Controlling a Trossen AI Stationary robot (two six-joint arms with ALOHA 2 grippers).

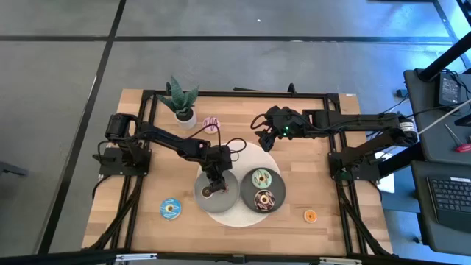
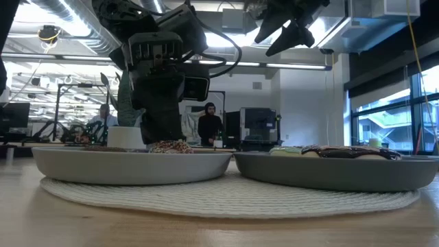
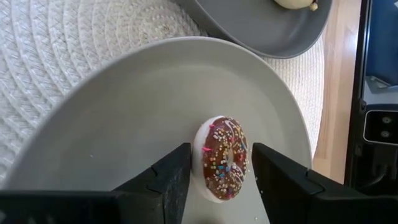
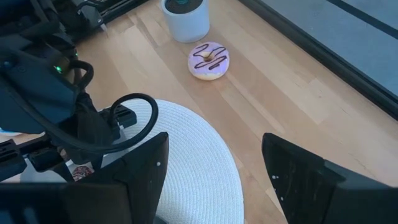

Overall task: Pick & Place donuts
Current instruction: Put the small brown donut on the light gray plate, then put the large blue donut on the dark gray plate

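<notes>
A chocolate-brown sprinkled donut point(image 3: 224, 158) lies on the left grey plate point(image 3: 124, 112), its iced face up. My left gripper point(image 3: 221, 180) is low over this plate point(image 1: 213, 200), open. One finger stands on each side of the donut, and a thin gap shows on both sides. The right grey plate point(image 1: 250, 200) holds a mint-green donut point(image 1: 263, 178) and a dark chocolate donut point(image 1: 263, 199). My right gripper point(image 1: 266, 137) hangs open, high above the far edge of the mat, with nothing between its fingers point(image 4: 143, 180).
Both plates sit on a round white woven mat point(image 1: 243, 158). A pink donut point(image 4: 209, 60) lies beside a potted plant point(image 1: 182, 99) at the far side. A blue donut point(image 1: 171, 209) lies at the near left and a small orange one point(image 1: 310, 216) at the near right.
</notes>
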